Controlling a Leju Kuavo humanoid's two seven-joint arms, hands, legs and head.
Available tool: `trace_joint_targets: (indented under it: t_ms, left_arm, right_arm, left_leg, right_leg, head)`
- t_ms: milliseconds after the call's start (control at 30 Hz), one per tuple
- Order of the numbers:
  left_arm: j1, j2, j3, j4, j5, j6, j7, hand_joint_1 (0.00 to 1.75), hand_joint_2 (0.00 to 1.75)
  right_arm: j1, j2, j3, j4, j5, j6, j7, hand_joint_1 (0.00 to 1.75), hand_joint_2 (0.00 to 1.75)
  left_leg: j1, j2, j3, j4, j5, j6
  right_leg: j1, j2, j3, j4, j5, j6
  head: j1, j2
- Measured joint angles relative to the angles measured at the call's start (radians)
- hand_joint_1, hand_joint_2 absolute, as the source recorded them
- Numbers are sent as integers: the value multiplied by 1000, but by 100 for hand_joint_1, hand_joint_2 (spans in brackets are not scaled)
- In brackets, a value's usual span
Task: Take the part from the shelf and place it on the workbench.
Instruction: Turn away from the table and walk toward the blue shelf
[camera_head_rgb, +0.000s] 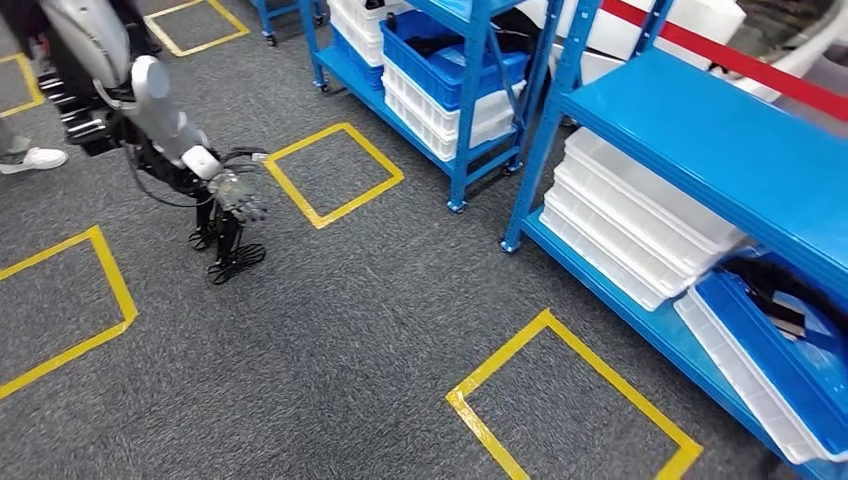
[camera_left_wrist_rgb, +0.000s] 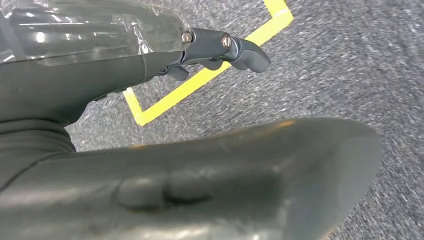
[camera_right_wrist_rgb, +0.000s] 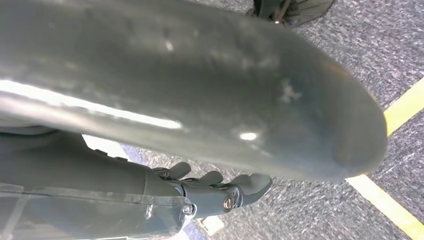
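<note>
A dark part (camera_head_rgb: 772, 298) lies in a tilted blue bin (camera_head_rgb: 800, 385) on the low shelf of the blue rack (camera_head_rgb: 700, 130) at the right. More dark parts (camera_head_rgb: 432, 45) lie in a second blue bin (camera_head_rgb: 455, 75) on the far rack. Another robot's hand (camera_head_rgb: 238, 195) hangs over the carpet at the upper left, far from both racks, fingers spread and holding nothing. In the left wrist view the left hand (camera_left_wrist_rgb: 150, 150) has its fingers (camera_left_wrist_rgb: 227, 47) stretched out over the floor. My right hand (camera_right_wrist_rgb: 175, 100) also hangs above the carpet, its fingers (camera_right_wrist_rgb: 220, 192) extended and holding nothing.
White trays (camera_head_rgb: 630, 225) are stacked on the near rack's bottom shelf, and more white trays (camera_head_rgb: 440, 115) sit under the far blue bin. Yellow tape squares (camera_head_rgb: 335, 172) mark the grey carpet. A person's white shoe (camera_head_rgb: 35, 158) stands at the left edge.
</note>
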Motion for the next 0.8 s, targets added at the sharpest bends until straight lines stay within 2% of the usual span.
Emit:
trace_joint_targets:
  t_ms: [67,133,200,233,267,300,333,367,400,433,467,500,600,733,767,800]
  left_arm:
    - [-2,0,0,0,1,0,-1,0,0]
    - [-4,0,0,0,0,0,-2,0,0]
    - [-3,0,0,0,0,0,-2,0,0]
    - [-1,0,0,0,-1,0,-2,0,0]
    - [1,0,0,0,-1,0,-1,0,0]
    - [2,0,0,0,-1,0,-1,0,0]
    - [3,0,0,0,-2,0,0,0,0]
    - [3,0,0,0,-2,0,0,0,0]
    - [2,0,0,0,-2,0,0,0,0]
    - [2,0,0,0,-2,0,0,0,0]
    - [2,0,0,0,-2,0,0,0,0]
    - [2,0,0,0,-2,0,0,0,0]
    - [2,0,0,0,-2,0,1,0,0]
    - [2,0,0,0,-2,0,2,0,0]
    - [1,0,0,0,-2,0,2,0,0]
    - [1,0,0,0,-3,0,2,0,0]
  right_arm:
    - [2,-1,4,0,-2,0,-1,0,0]
    - [3,-4,6,-1,-5,-1,-4,0,0]
    - [0,-6,7,-1,-7,-1,-7,0,0]
    - [-1,-7,7,-1,-8,-1,-7,0,0]
    - [-2,-6,7,-1,-9,-1,-8,0,0]
    - [-2,-6,7,-1,-9,-1,-8,0,0]
    - [-1,-7,7,-1,-9,-1,-8,0,0]
    - [-1,-7,7,0,-9,-1,-8,0,0]
    - [-1,-7,7,0,-9,-1,-8,0,0]
    - [-2,-7,7,0,-9,-1,-8,0,0]
    - [-3,-7,7,0,-9,-1,-8,0,0]
    - [-4,-7,7,0,-9,-1,-9,0,0]
    - [-2,-7,7,0,-9,-1,-9,0,0]
    - [-1,-7,7,0,-9,-1,-10,0,0]
    - [-1,-7,7,0,-9,-1,-9,0,0]
    - [-1,-8,7,0,-9,-1,-8,0,0]
  left_leg:
    - [2,10,8,1,-6,-11]
    - [4,-16,-2,43,-38,-21]
    - [5,-59,-54,160,-98,-25]
    - [5,-71,-88,226,-124,-26]
    - [5,-77,-114,271,-134,-25]
    - [4,-80,-124,281,-123,-24]
    - [4,-84,-117,252,-93,-21]
    - [4,-92,-94,191,-51,-17]
    - [5,-112,-68,123,-16,-14]
    - [7,-131,-47,66,8,-12]
    - [7,-147,-35,31,19,-11]
    - [6,-155,-31,18,18,-9]
    - [1,-140,-29,16,17,-3]
    - [1,-138,-28,15,18,-2]
    - [4,-131,-26,10,20,2]
    - [6,-122,-24,4,23,7]
  right_leg:
    - [-1,21,2,-5,2,-13]
    - [-6,40,7,-13,7,-25]
    - [-7,60,10,-16,8,-34]
    - [-6,71,10,-15,8,-36]
    - [-5,83,10,-15,8,-37]
    - [-4,97,12,-14,7,-37]
    - [-4,110,14,-13,6,-36]
    - [-4,123,16,-11,5,-35]
    - [-4,135,17,-9,3,-32]
    - [-4,147,15,-5,0,-28]
    - [-5,156,12,-1,-1,-24]
    - [-6,165,9,0,-2,-19]
    - [-10,183,6,-4,0,-7]
    - [-10,185,6,-5,1,-6]
    - [-10,176,6,-1,-2,-4]
    - [-9,158,0,14,-13,0]
  head:
    - [-5,0]
    - [-12,0]
    - [-25,0]
    - [-31,0]
    - [-35,0]
    - [-38,0]
    - [-41,0]
    - [-43,0]
    - [-45,0]
    - [-47,0]
    - [-48,0]
    - [-49,0]
    - [-49,0]
    - [-49,0]
    - [-49,0]
    - [-46,0]
